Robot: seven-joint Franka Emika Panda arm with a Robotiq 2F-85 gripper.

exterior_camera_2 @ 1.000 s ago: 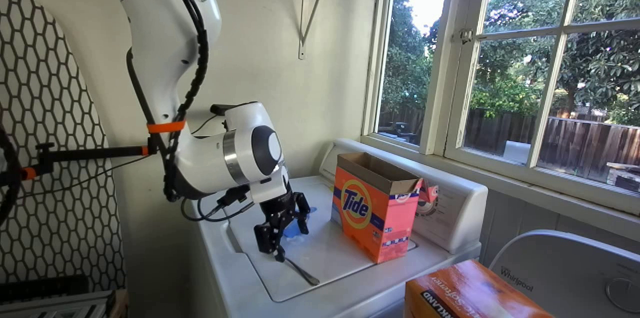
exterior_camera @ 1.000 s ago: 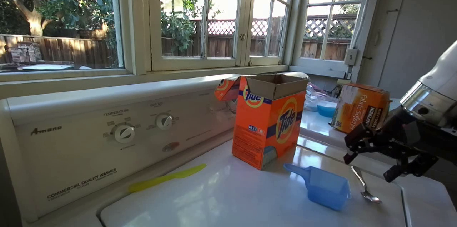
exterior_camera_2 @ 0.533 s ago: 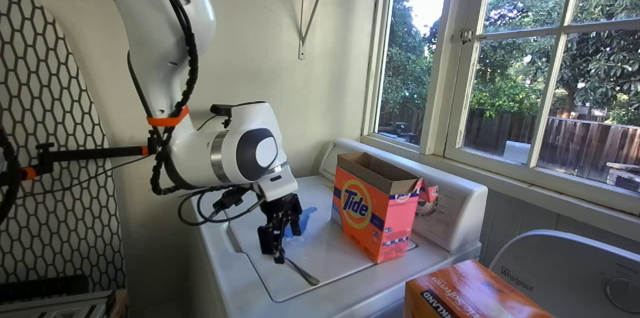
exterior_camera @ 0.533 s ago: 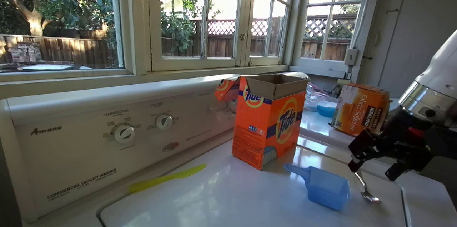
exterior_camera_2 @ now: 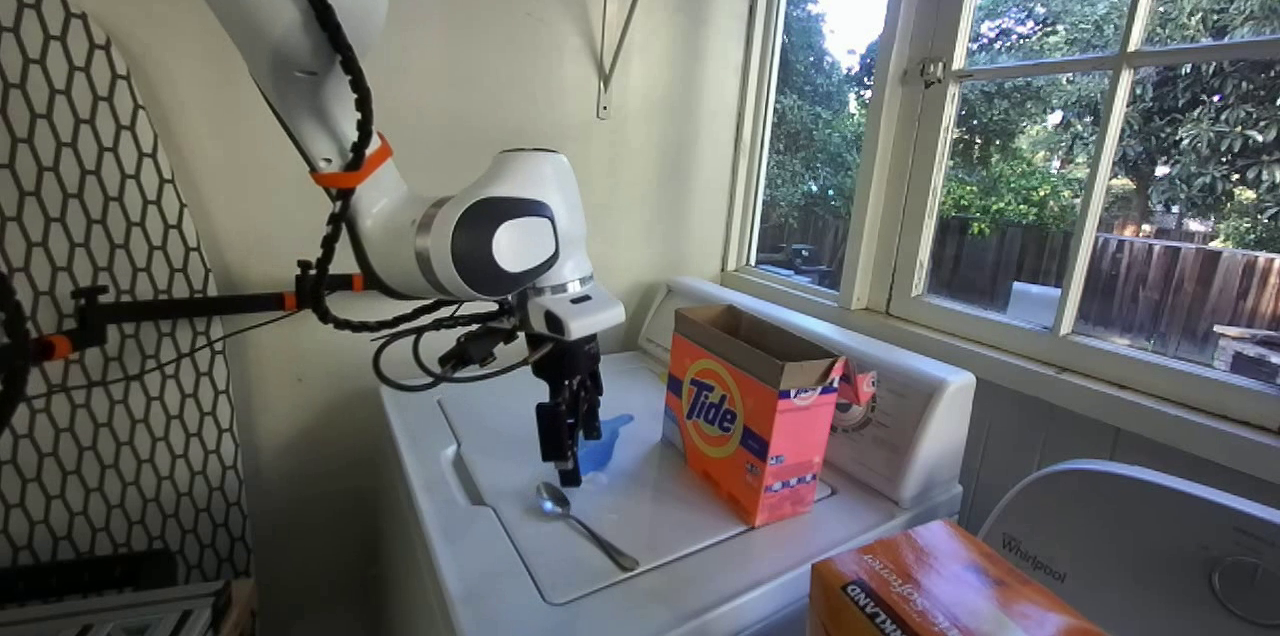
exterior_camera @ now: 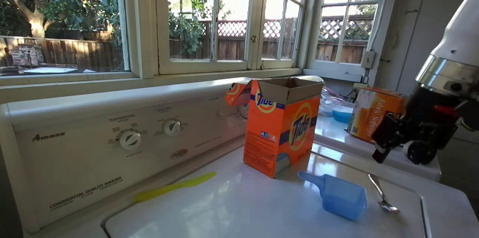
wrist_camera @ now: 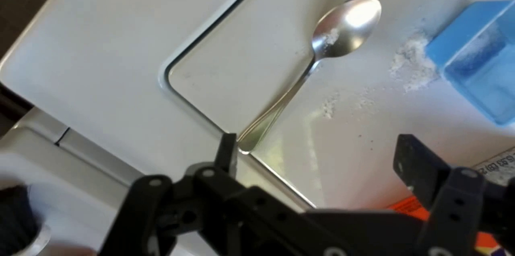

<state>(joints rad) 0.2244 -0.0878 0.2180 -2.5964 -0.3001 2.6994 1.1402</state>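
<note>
The gripper (wrist_camera: 317, 139) is hovering above the white washer lid (wrist_camera: 350, 167), and its jaws are standing widely spread, with the lid surface showing in the gap between them. The metal spoon (wrist_camera: 324, 48) is lying lower than the jaws: its handle end is appearing just beside one jaw in the wrist view, and its bowl is pointing away from them. Compared with half a second ago, the gripper is staying higher; in an exterior view it was covering the spoon's bowl, and now the whole spoon is showing. The spoon itself is keeping its place. Some white powder (wrist_camera: 414, 62) is lying ahead of the jaws, near the blue scoop (wrist_camera: 483, 75), which is resting on the side of the jaw farther from the spoon. On this same side, the orange Tide box (exterior_camera_2: 750, 416) is standing upright with its top open. Behind the jaws, in an exterior view, the fabric softener box (exterior_camera: 368, 112) is now being covered more by the gripper than before.
</note>
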